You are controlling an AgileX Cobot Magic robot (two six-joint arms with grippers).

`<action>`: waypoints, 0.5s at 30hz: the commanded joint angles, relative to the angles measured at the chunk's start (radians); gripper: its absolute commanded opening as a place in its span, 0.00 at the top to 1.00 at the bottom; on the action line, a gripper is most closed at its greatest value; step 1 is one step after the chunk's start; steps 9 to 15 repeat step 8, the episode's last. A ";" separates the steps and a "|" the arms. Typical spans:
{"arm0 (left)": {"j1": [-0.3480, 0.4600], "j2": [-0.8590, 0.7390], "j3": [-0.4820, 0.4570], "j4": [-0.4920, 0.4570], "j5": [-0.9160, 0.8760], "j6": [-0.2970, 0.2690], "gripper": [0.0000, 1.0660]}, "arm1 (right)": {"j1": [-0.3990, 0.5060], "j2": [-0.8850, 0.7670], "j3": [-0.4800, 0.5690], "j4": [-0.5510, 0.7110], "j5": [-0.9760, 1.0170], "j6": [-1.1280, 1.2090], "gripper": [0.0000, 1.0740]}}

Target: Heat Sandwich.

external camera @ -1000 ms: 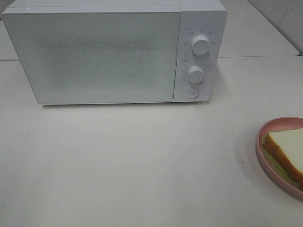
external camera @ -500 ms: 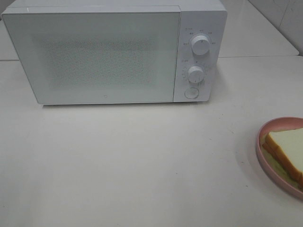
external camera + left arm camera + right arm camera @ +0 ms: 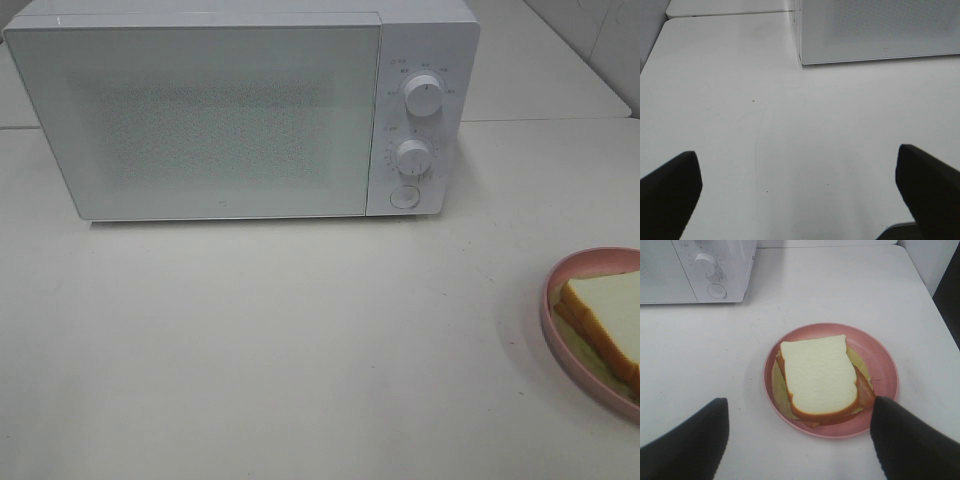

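Observation:
The sandwich, thick white bread with an orange crust over a yellowish layer, lies on a round pink plate. In the high view the sandwich and the plate sit at the right edge, partly cut off. My right gripper is open above the near side of the plate, its dark fingers spread wider than the sandwich and touching nothing. Over bare table in front of the microwave's left corner, my left gripper is open and empty. Neither gripper shows in the high view.
A white microwave stands at the back with its door shut, two knobs and a round button on its right panel. The white table stretches in front of it. The table's right edge runs near the plate.

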 commanded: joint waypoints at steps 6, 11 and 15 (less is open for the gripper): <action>0.002 -0.024 0.002 -0.008 -0.014 -0.001 0.08 | -0.005 -0.027 0.003 -0.003 -0.003 -0.011 0.30; 0.002 -0.024 0.002 -0.008 -0.014 -0.001 0.08 | -0.005 -0.027 0.003 -0.003 -0.003 -0.011 0.30; 0.002 -0.024 0.002 -0.008 -0.014 -0.001 0.08 | -0.005 -0.027 0.003 -0.003 -0.003 -0.011 0.30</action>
